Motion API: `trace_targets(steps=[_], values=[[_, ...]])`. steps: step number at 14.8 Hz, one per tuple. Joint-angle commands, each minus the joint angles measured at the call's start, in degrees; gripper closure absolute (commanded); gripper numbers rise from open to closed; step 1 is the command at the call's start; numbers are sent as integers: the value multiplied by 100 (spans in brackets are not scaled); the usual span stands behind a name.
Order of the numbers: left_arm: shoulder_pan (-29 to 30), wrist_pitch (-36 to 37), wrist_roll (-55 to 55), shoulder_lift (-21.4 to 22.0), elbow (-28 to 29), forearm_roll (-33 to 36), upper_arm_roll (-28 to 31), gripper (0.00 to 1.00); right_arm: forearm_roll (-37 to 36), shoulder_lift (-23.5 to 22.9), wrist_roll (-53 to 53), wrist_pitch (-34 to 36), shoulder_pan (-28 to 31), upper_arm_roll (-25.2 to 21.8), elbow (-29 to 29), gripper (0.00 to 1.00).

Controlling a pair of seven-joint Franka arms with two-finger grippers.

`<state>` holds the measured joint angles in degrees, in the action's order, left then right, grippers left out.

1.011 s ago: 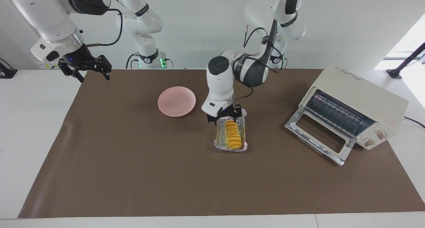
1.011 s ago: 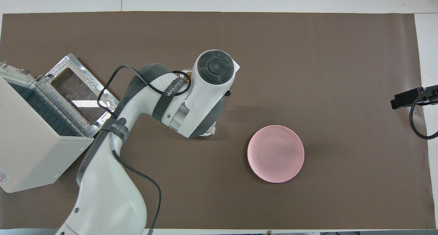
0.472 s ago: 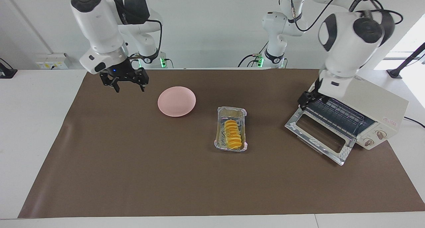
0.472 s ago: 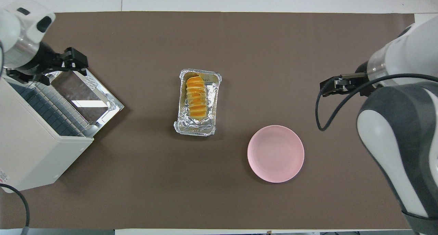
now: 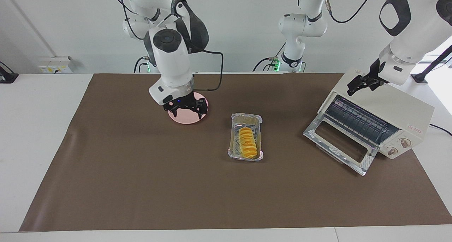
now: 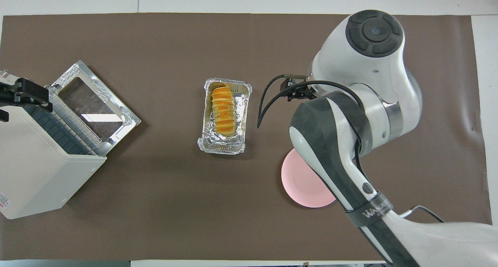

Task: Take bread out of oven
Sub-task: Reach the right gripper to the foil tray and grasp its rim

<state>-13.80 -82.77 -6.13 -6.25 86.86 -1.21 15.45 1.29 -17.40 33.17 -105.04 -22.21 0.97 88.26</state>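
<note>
The bread [image 5: 247, 143] [image 6: 223, 111], a golden sliced-looking loaf, lies in a silver foil tray [image 5: 244, 120] [image 6: 240, 115] on the brown mat mid-table, outside the oven. The cream oven [image 5: 395, 104] [image 6: 35, 169] stands toward the left arm's end. Its glass door [image 5: 339, 143] [image 6: 95, 99] is dropped open and its wire rack is bare. My left gripper [image 5: 363, 83] [image 6: 19, 97] hangs open and holding nothing over the oven's top edge. My right gripper [image 5: 185, 108] hovers open and holding nothing over the mat beyond the pink plate; in the overhead view its arm covers it.
A round pink plate [image 5: 187, 119] [image 6: 303, 189] sits a little nearer to the robots than the foil tray, toward the right arm's end. The brown mat [image 5: 141, 182] covers most of the white table.
My left gripper left the foil tray, passed the oven's opening and rose over the oven's top. My right arm swung in from its end of the table to over the mat beyond the pink plate.
</note>
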Motion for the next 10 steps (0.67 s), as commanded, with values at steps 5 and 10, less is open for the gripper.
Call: trace_targets(steps=[5, 10], values=[[290, 340, 112, 317, 296, -20, -376, 0, 55, -2117, 1489, -368, -784, -79, -1848, 0], [834, 315, 252, 643, 630, -20, -867, 0, -225, -2312, 1728, -807, -1048, -70, -1629, 0]])
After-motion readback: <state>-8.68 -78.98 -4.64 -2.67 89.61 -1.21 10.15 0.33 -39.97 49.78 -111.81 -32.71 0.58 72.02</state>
